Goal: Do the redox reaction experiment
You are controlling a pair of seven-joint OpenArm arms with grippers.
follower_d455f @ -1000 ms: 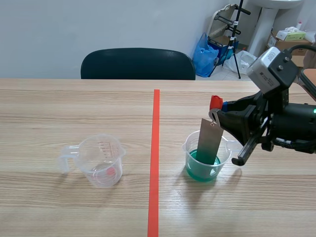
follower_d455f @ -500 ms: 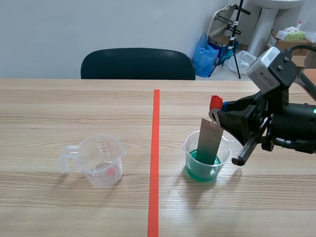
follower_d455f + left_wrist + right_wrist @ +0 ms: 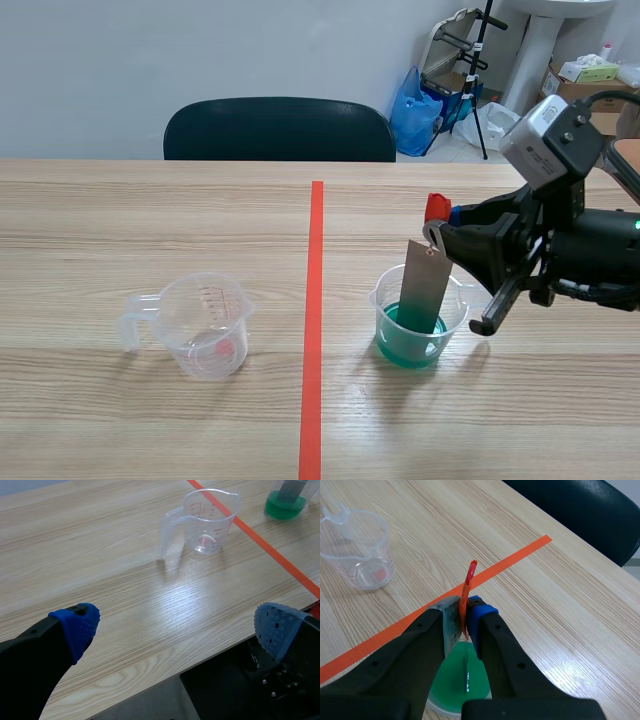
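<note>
A small clear cup (image 3: 420, 318) holding green liquid (image 3: 408, 338) stands right of the orange tape line. A grey metal strip (image 3: 424, 285) hangs into it from a red clip (image 3: 436, 208). My right gripper (image 3: 447, 222) is shut on that clip, holding the strip upright with its lower end in the liquid. From the right wrist the clip (image 3: 469, 587) shows pinched between the fingers above the green liquid (image 3: 457, 680). An empty clear measuring cup (image 3: 200, 324) with a handle stands left of the line, also ahead of my open left gripper (image 3: 177, 625) as the measuring cup (image 3: 206, 520).
An orange tape line (image 3: 314, 320) runs down the table's middle. A dark chair back (image 3: 280, 128) stands behind the far edge. Bags, a tripod and boxes sit on the floor at the back right. The left gripper hangs over the table's near edge (image 3: 165, 672).
</note>
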